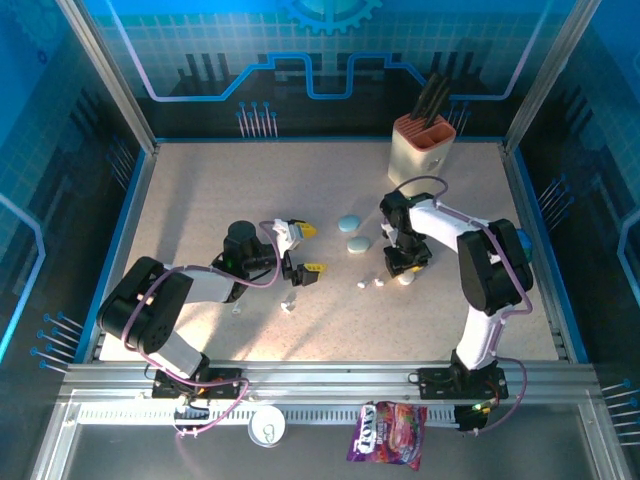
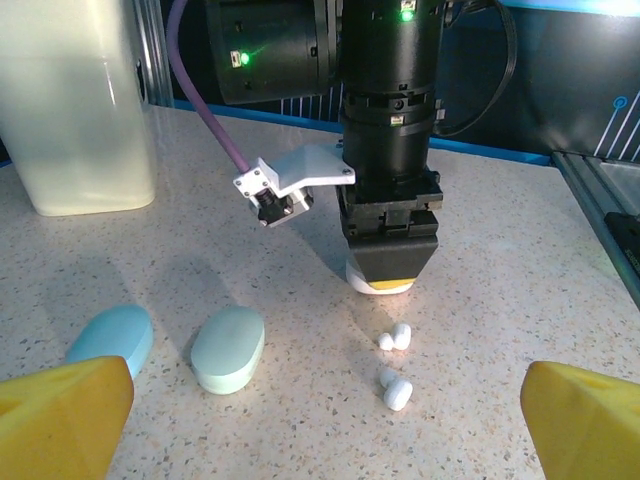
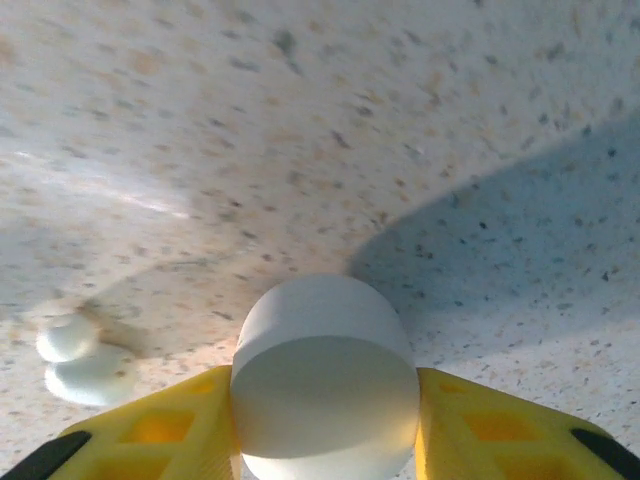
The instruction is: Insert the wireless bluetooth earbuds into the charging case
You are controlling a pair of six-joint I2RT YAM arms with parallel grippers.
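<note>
Right wrist view: right gripper [image 3: 325, 435], its yellow fingers [image 3: 150, 440] pressed against both sides of a smooth white oval plastic case [image 3: 325, 380] on the speckled table [image 3: 300, 120]. Two tiny glossy white earbuds [image 3: 95, 375] lie just beside it. Left gripper [image 2: 320, 420] hangs wide open near two pale blue-green oval cases [image 2: 228, 347].
</note>
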